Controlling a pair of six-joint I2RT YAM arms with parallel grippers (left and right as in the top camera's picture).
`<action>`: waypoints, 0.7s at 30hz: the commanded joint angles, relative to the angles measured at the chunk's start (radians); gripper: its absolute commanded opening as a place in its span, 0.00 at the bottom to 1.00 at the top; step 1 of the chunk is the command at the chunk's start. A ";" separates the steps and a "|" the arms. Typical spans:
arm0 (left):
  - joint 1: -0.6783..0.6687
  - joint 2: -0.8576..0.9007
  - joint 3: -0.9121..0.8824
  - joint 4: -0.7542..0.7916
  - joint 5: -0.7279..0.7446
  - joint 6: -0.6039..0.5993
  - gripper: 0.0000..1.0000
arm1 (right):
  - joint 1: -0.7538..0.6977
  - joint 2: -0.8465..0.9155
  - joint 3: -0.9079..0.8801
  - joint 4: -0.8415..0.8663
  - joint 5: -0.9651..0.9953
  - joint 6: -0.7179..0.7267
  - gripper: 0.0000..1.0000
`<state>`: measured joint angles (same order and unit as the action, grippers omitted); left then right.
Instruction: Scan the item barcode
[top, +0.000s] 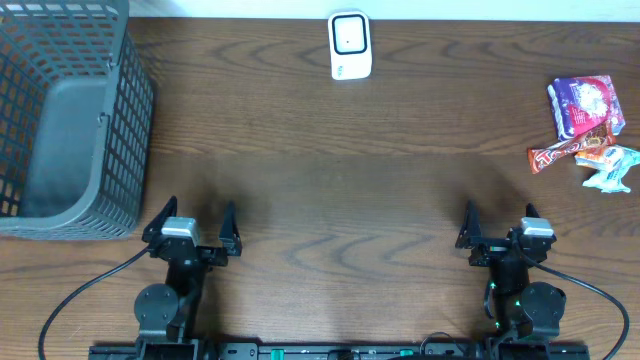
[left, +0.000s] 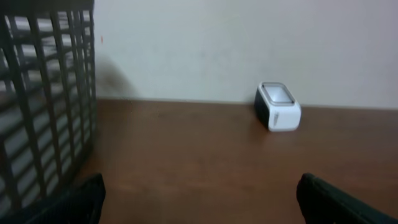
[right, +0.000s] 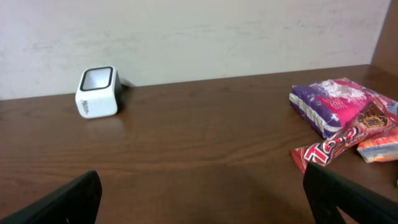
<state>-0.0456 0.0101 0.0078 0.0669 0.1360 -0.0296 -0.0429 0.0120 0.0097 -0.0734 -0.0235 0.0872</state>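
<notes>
Two claws, both released: your left claw (top: 197, 216) and right claw (top: 499, 220) sit at the near edge of the tabletop (top: 330, 180), jaws spread wide and gripping nothing. The white scanner (top: 350, 45) stands far centre, close to the wall. The items lie at the far right, well apart from the right claw: a purple packet (top: 585, 104), a red bar (top: 568, 152) touching its near edge, and a pale packet (top: 612, 170) just beside the bar. A grey mesh basket (top: 70, 120) stands at the left, just beyond the left claw. Barcodes are too small for you to read.
</notes>
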 joint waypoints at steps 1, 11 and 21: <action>0.006 -0.008 -0.004 -0.044 0.002 -0.009 0.98 | -0.001 -0.006 -0.005 -0.001 -0.004 0.009 0.99; 0.006 -0.008 -0.004 -0.130 -0.016 -0.010 0.98 | -0.001 -0.006 -0.005 0.000 -0.004 0.009 0.99; 0.006 -0.008 -0.004 -0.130 -0.015 -0.008 0.97 | -0.001 -0.006 -0.005 -0.001 -0.004 0.009 0.99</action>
<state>-0.0456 0.0101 0.0128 -0.0177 0.1055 -0.0299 -0.0429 0.0120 0.0097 -0.0738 -0.0235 0.0868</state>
